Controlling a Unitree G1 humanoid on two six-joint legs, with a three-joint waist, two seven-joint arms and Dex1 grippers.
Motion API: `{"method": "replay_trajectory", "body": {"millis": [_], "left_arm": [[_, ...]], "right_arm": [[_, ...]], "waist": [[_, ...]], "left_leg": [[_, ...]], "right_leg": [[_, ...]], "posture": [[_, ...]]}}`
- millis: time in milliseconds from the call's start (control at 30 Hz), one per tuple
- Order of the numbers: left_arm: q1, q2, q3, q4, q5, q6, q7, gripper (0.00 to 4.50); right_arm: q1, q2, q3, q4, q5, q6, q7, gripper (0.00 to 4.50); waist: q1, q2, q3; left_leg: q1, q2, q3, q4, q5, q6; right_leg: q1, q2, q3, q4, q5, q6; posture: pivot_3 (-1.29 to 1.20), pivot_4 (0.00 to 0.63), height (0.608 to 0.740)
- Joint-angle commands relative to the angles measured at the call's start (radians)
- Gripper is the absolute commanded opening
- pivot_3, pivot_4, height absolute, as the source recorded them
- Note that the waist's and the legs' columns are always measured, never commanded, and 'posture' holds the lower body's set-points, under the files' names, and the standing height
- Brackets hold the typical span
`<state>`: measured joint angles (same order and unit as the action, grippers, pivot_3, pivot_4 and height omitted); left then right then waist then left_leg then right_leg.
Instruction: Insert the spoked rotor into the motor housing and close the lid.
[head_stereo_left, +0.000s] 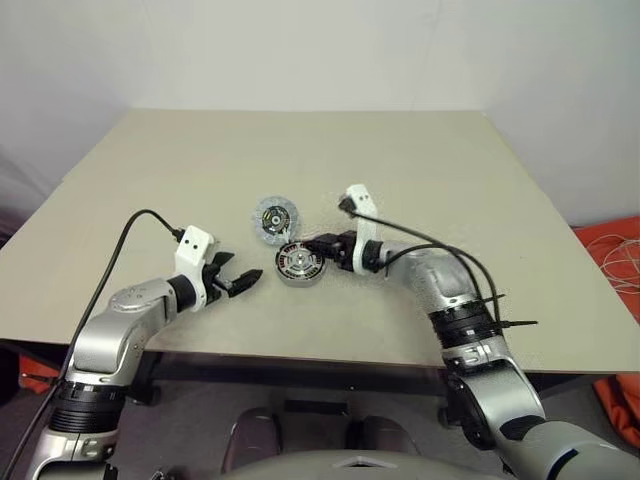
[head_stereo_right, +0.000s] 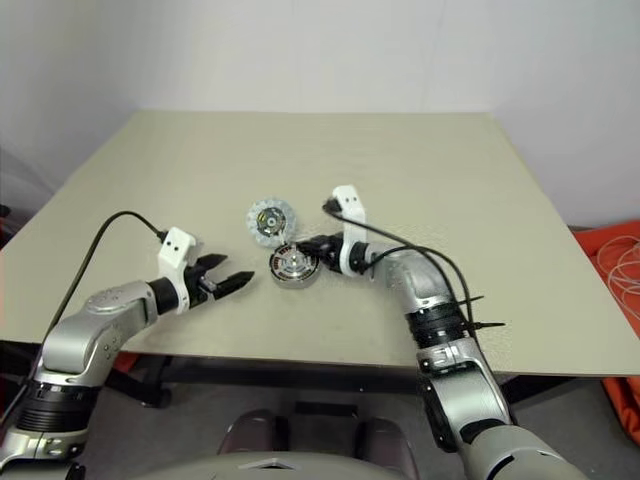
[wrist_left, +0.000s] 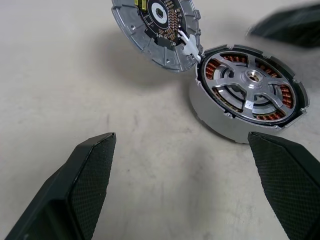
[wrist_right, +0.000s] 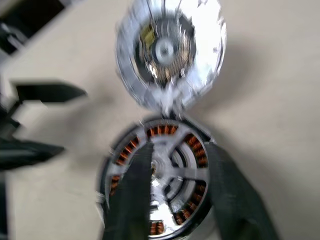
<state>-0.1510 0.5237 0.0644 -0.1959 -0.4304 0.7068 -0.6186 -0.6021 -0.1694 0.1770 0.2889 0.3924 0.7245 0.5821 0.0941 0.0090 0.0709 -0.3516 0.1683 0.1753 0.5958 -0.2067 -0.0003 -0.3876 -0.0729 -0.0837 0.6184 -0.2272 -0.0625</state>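
round silver-grey motor housing (wrist_left: 248, 95) with copper windings sits mid-table (head_stereo_left: 480, 200), dark-rimmed silver spoked rotor (wrist_left: 252, 82) seemingly already seated inside. flat silver-white segmented lid (wrist_left: 156, 29) tilted open, touching housing's far edge. right gripper (wrist_right: 177, 192) above rotor, fingers part spread, pinching nothing seen. left gripper (head_stereo_left: 240, 282) near housing, spread wide, empty. judged step: rotor in, lid unclosed. next: swing lid down squarely. no readable writing.

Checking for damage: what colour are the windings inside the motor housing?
Copper-orange, seen between the spokes in the motor housing; clearest in the left wrist view.
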Motion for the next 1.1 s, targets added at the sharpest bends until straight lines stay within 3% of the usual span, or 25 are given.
{"method": "replay_trajectory", "body": {"millis": [33, 67, 300, 500, 800, 1100], "left_arm": [[-0.014, 0.001, 0.005, -0.018, 0.000, -0.014, 0.000, 4.50], [-0.011, 0.001, 0.006, -0.021, 0.000, -0.014, 0.000, 4.50], [-0.002, -0.001, 0.009, -0.027, -0.001, -0.012, 0.005, 4.50], [-0.005, 0.000, 0.012, -0.022, 0.000, -0.013, 0.006, 4.50], [-0.010, 0.000, 0.010, -0.018, 0.001, -0.014, 0.004, 4.50], [-0.019, -0.007, 0.005, -0.008, 0.006, -0.019, 0.003, 4.50]], "right_arm": [[-0.028, 0.021, 0.012, -0.018, -0.021, -0.061, 0.037, 0.62], [-0.026, 0.024, 0.017, -0.022, -0.029, -0.066, 0.044, 0.29], [-0.015, 0.045, 0.003, -0.011, -0.051, -0.082, 0.048, 0.14], [-0.033, 0.047, -0.014, -0.077, -0.037, -0.052, 0.051, 0.14], [0.029, 0.033, 0.019, 0.031, -0.107, -0.065, 0.045, 0.14], [-0.043, -0.006, -0.017, -0.147, -0.044, -0.104, 0.144, 0.14]], "waist": [[0.000, 0.000, 0.000], [-0.001, 0.000, 0.000], [-0.001, 0.000, 0.000], [-0.001, 0.000, 0.000], [-0.001, -0.001, 0.000], [0.000, -0.001, 0.000]], "left_leg": [[0.000, 0.000, 0.000, 0.000, 0.000, 0.000], [-0.001, 0.000, 0.000, 0.000, 0.000, 0.001], [0.000, 0.000, 0.000, 0.000, -0.001, 0.001], [0.000, 0.000, 0.000, 0.000, -0.001, 0.001], [0.001, 0.000, 0.000, 0.000, -0.001, 0.001], [0.002, 0.000, 0.000, 0.001, -0.001, 0.001]], "right_leg": [[0.000, 0.000, 0.000, 0.000, 0.000, 0.000], [0.000, 0.000, 0.000, 0.000, 0.001, -0.002], [0.000, 0.000, 0.000, 0.000, 0.003, -0.006], [0.001, 0.000, 0.000, 0.000, 0.003, -0.006], [0.002, 0.000, 0.000, 0.000, 0.003, -0.006], [0.002, 0.000, 0.000, 0.000, 0.002, -0.003]], "posture": [[0.00, 0.000, 0.740], [0.00, 0.000, 0.740], [0.00, 0.000, 0.740], [0.00, 0.000, 0.740], [0.00, 0.000, 0.740], [0.00, 0.000, 0.740]]}}
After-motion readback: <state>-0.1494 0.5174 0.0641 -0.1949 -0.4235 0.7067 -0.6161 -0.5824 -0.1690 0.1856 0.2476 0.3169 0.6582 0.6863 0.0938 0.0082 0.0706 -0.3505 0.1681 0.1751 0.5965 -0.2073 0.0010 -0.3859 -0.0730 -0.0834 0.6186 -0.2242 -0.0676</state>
